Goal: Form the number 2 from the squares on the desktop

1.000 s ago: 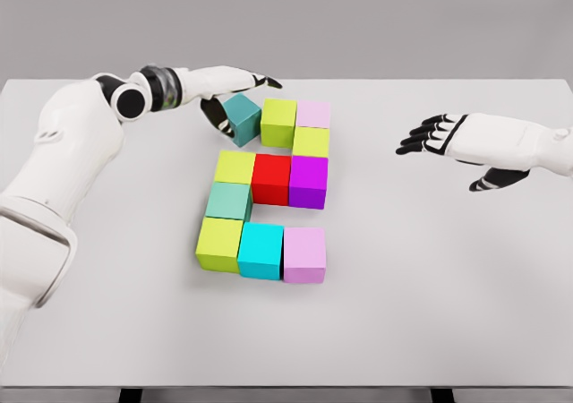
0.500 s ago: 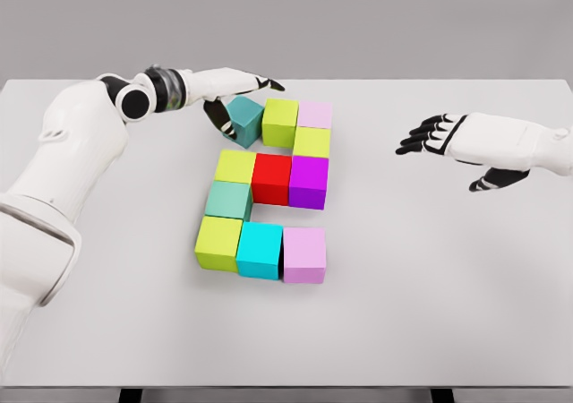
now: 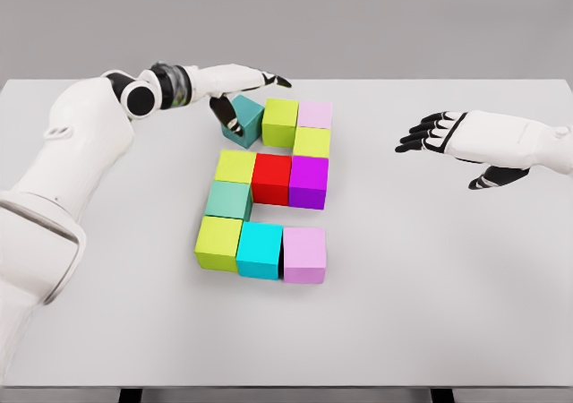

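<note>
At top-left of the stack, left hand was open at the teal cube (tilted, touching the lime cube). Right hand hovered relaxed over bare table, right.

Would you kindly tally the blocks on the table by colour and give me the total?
Yellow-green blocks: 4
Teal blocks: 2
Pale pink blocks: 2
Red block: 1
Magenta block: 1
Cyan block: 1
Total: 11
</note>
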### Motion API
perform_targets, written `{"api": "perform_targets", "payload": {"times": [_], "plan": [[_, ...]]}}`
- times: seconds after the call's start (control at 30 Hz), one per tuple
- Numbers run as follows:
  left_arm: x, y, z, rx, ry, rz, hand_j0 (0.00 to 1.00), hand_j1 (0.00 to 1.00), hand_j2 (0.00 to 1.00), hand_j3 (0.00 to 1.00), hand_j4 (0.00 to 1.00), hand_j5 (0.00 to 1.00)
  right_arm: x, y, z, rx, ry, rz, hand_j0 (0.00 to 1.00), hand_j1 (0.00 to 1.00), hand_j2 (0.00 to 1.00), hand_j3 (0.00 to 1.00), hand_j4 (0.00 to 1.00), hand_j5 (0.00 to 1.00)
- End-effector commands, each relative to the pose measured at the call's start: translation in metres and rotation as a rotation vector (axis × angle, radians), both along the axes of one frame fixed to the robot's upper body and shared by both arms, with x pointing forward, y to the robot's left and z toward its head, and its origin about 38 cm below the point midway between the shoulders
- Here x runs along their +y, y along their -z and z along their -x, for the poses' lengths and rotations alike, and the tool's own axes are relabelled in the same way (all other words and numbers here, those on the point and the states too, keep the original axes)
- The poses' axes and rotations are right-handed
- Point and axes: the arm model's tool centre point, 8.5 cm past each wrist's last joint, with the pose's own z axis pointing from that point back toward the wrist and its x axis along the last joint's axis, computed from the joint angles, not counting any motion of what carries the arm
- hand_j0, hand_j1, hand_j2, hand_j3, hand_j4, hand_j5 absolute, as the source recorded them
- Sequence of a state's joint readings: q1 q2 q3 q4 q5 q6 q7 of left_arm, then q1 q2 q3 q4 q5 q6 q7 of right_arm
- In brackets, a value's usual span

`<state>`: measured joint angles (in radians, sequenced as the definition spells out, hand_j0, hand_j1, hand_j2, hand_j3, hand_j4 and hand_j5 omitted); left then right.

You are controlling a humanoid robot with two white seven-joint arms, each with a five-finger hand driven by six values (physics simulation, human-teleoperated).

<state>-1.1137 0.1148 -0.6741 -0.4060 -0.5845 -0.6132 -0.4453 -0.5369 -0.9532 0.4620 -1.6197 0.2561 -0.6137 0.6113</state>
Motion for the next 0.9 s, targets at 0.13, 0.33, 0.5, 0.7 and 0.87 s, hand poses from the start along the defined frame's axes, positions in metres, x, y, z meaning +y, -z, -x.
{"api": "perform_targets", "payload": {"times": [0.13, 0.33, 0.5, 0.7, 0.87], "plan": [[-0.002, -0.003, -0.001, -0.002, -0.002, 0.012, 1.0, 1.0, 1.0, 1.0, 1.0, 1.0, 0.0, -0.001, 0.0, 0.002, 0.002, -0.006, 1.0, 1.0, 1.0, 1.0, 1.0, 1.0], [-0.01, -0.001, 0.0, -0.001, 0.008, 0.017, 1.0, 1.0, 1.0, 1.0, 1.0, 1.0, 0.0, 0.0, 0.0, 0.001, 0.002, -0.005, 1.0, 1.0, 1.0, 1.0, 1.0, 1.0], [-0.006, 0.004, 0.0, 0.016, -0.006, 0.01, 1.0, 1.0, 1.0, 1.0, 1.0, 1.0, 0.0, 0.0, 0.0, 0.002, 0.002, -0.007, 1.0, 1.0, 1.0, 1.0, 1.0, 1.0], [-0.009, -0.001, -0.001, 0.005, -0.004, 0.014, 1.0, 1.0, 1.0, 1.0, 1.0, 1.0, 0.001, 0.0, 0.0, 0.002, 0.001, -0.008, 1.0, 1.0, 1.0, 1.0, 1.0, 1.0], [-0.016, -0.004, -0.003, -0.002, -0.019, 0.033, 1.0, 1.0, 1.0, 1.0, 1.0, 1.0, 0.001, -0.001, 0.0, 0.0, 0.001, -0.008, 1.0, 1.0, 1.0, 1.0, 1.0, 1.0]]}}
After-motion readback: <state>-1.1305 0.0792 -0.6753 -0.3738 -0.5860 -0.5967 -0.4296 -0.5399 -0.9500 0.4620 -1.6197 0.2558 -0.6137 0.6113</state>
